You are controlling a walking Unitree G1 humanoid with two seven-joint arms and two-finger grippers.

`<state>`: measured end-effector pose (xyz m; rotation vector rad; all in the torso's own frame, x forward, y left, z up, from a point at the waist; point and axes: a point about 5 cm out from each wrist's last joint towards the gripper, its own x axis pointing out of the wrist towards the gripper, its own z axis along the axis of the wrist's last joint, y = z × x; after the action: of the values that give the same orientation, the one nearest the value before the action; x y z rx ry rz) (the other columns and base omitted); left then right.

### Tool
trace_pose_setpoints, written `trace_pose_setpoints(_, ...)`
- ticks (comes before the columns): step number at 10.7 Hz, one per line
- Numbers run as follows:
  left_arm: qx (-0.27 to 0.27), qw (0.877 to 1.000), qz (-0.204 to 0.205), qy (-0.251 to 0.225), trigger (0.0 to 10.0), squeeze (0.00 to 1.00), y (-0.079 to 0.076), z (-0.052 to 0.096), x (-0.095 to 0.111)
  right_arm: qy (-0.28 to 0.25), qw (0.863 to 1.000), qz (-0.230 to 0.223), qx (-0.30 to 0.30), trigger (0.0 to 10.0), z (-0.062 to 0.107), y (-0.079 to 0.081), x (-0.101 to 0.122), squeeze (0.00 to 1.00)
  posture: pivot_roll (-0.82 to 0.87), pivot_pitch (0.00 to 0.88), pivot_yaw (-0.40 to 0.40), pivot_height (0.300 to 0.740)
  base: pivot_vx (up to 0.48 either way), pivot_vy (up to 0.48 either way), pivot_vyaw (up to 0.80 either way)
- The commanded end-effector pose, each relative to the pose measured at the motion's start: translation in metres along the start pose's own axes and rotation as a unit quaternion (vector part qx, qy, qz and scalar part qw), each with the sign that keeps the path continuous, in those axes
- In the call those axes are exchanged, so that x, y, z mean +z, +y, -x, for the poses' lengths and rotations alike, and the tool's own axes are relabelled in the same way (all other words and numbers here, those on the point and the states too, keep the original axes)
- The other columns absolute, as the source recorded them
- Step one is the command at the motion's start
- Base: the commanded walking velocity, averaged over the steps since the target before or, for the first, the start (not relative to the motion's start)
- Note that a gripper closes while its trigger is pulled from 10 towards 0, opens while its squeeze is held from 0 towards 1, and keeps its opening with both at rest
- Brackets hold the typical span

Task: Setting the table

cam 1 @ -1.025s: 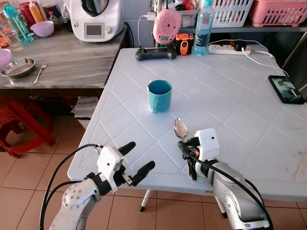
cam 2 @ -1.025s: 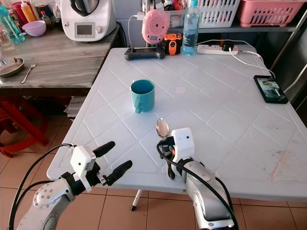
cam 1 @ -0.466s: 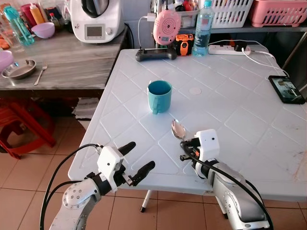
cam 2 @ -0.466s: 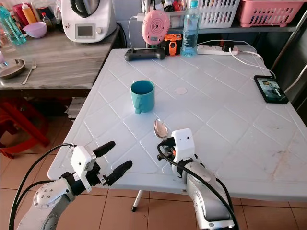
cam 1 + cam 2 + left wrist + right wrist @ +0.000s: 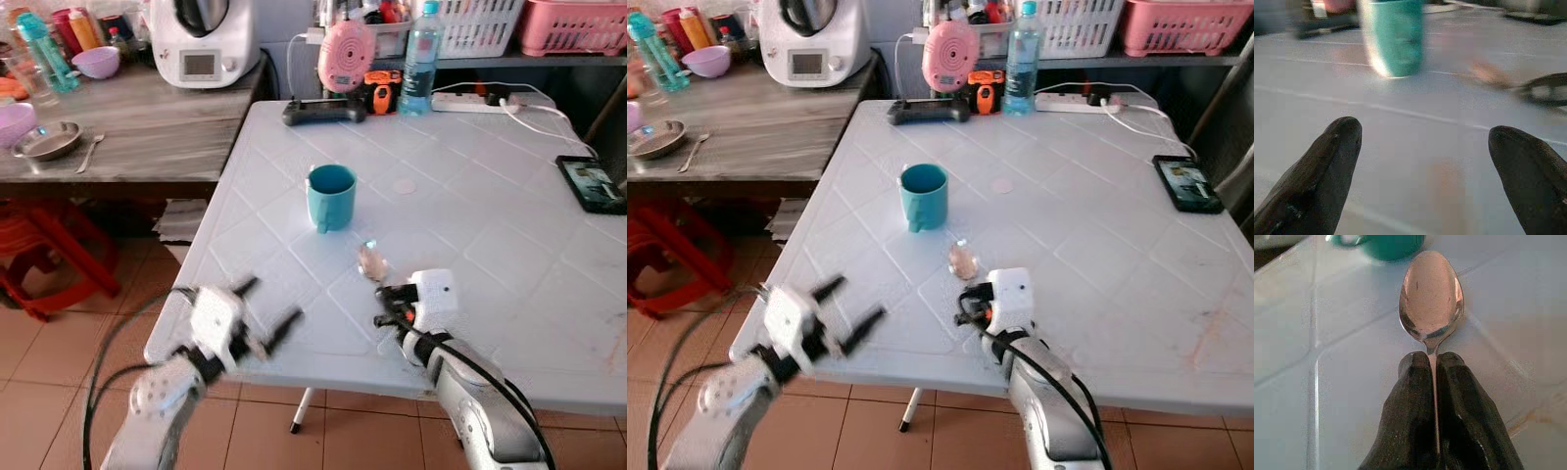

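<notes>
A teal mug (image 5: 330, 194) stands upright near the middle of the white table (image 5: 490, 206). A metal spoon (image 5: 1432, 293) points bowl-first toward the mug, low over the table a short way in front of it; whether it touches the surface is unclear. My right gripper (image 5: 1432, 363) is shut on the spoon's handle, and its white wrist box (image 5: 436, 294) sits near the table's front edge. My left gripper (image 5: 1425, 147) is open and holds nothing. It hovers at the front left edge of the table (image 5: 257, 318), blurred, facing the mug (image 5: 1393, 39).
A wooden counter (image 5: 147, 127) to the left carries a steel bowl (image 5: 47, 140), a fork (image 5: 90, 150) and a kitchen machine. At the table's far side lie a game controller (image 5: 323, 111), a water bottle (image 5: 419, 44) and a power strip. A phone (image 5: 593, 182) lies at the right edge.
The whole picture has shifted a little and blurred, so the camera moved. My left gripper has moved a little at the table's edge. My right gripper still holds the spoon in about the same place.
</notes>
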<state>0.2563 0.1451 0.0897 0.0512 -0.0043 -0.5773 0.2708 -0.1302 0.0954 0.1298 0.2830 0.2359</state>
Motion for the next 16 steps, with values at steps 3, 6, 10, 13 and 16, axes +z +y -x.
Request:
trace_pose_setpoints(3, 0.109, 0.994, -0.012, 0.017, 10.0, 0.0, 0.03, -0.001, -0.003, -0.059, 0.997, -0.009, -0.038, 5.5, 0.007, -0.012, 0.011, 0.0, 0.03, 0.045, 0.084, 0.74, 0.0, 0.0, 0.0)
trace_pose_setpoints(6, 0.143, 0.99, 0.004, 0.011, 10.0, 0.0, 0.047, -0.008, -0.002, -0.095, 0.994, -0.027, -0.05, 10.0, 0.009, -0.005, 0.013, 0.0, 0.02, 0.017, 0.077, 0.74, 0.0, 0.0, -0.14)
trace_pose_setpoints(10, 0.157, 0.987, 0.009, 0.0, 10.0, 0.0, 0.057, -0.015, 0.001, -0.116, 0.992, -0.024, -0.048, 10.0, 0.005, -0.003, 0.018, 0.0, 0.01, 0.004, 0.087, 0.74, 0.0, 0.252, -0.27)
trace_pose_setpoints(13, 0.156, 0.988, 0.008, -0.007, 10.0, 0.0, 0.055, -0.017, 0.001, -0.126, 0.991, -0.019, -0.039, 10.0, 0.005, 0.0, 0.019, 0.0, 0.02, 0.005, 0.083, 0.74, 0.0, 0.41, 0.0)
trace_pose_setpoints(16, 0.157, 0.987, 0.013, -0.011, 10.0, 0.0, 0.052, -0.018, 0.0, -0.129, 0.991, -0.02, -0.039, 10.0, 0.003, 0.001, 0.02, 0.0, 0.02, 0.009, 0.078, 0.74, 0.0, 0.426, 0.0)
